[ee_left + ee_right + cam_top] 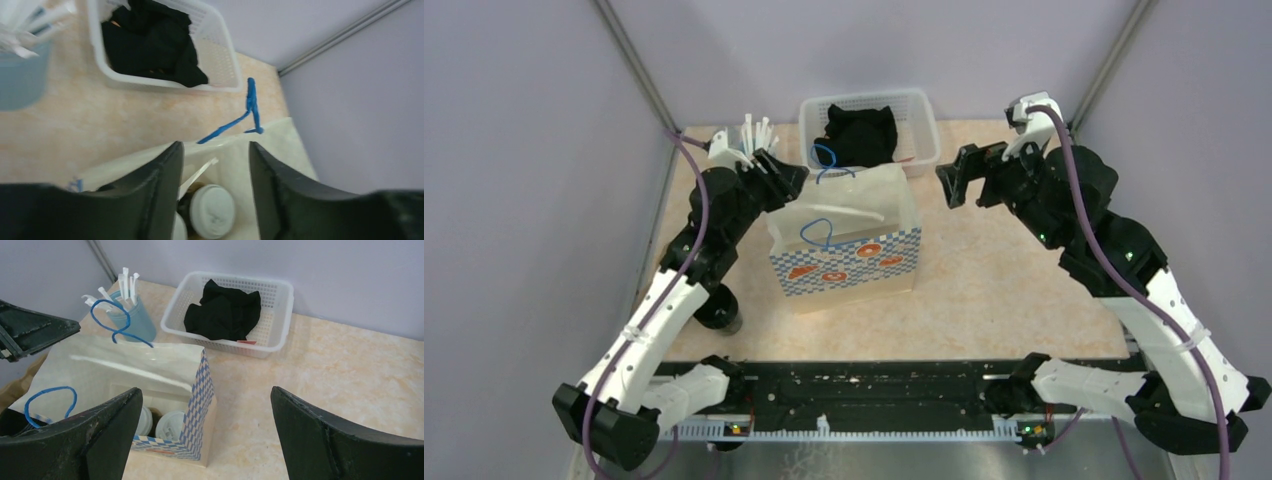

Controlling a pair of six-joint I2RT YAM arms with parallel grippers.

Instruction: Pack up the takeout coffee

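Two cups [170, 426], mostly hidden inside bag [198, 405]

Likely lab: enclosed table [1004, 280], plain walls [514, 150]

Reaching forward and inward with left arm [659, 300], elbow low, wrist raised. Holding left hand [215, 150] tipped downward, fingers [160, 185] partly spread, gripping nothing. Arching right arm [1124, 270] high, forearm swung inward toward centre. Holding right hand [205, 392] spread wide, fingers [325, 440] far apart, empty. Pointing both hands toward each other, well apart.
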